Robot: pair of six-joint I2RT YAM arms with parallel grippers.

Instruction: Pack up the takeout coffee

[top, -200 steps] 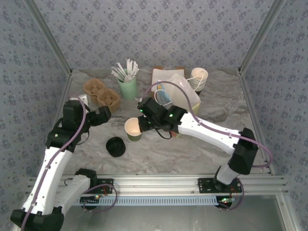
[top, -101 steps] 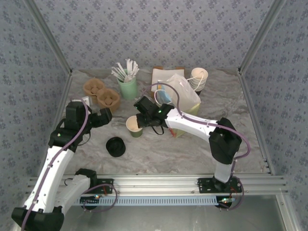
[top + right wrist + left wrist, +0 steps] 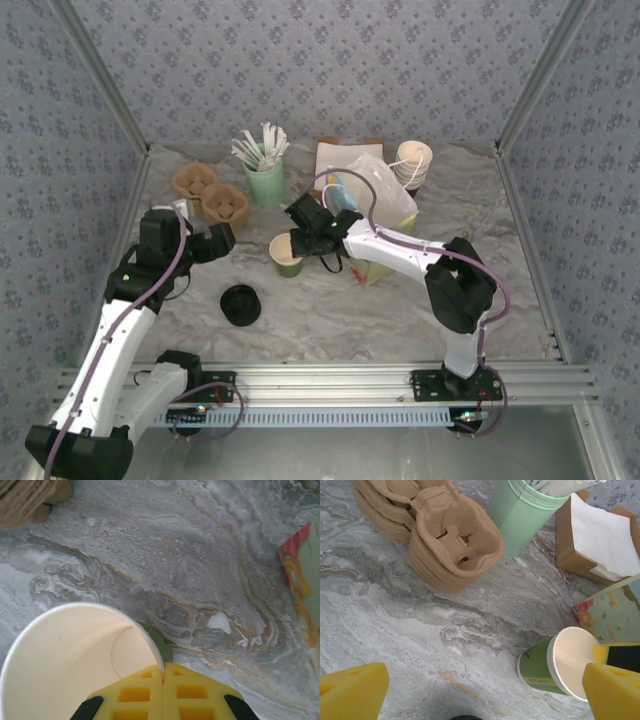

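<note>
The takeout coffee (image 3: 65, 655), unlidded and empty, is pinched at its rim between the fingers of the clenched right gripper (image 3: 163, 672). It is judged light and easily crushed; a gentle hold is advised.

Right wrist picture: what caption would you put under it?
Right arm's yellow tool pinching the rim of a lidless green paper cup, marbled table beyond.

1 green cup (image 3: 283, 258); 1 black lid (image 3: 240, 304); 1 mint cup (image 3: 264, 184) — 1 paper bag (image 3: 390, 203)

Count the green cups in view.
2. The small green cup, lidless, mid-table, its rim pinched by the right pincer; the paler mint cup holding white sticks, at the back left.
</note>
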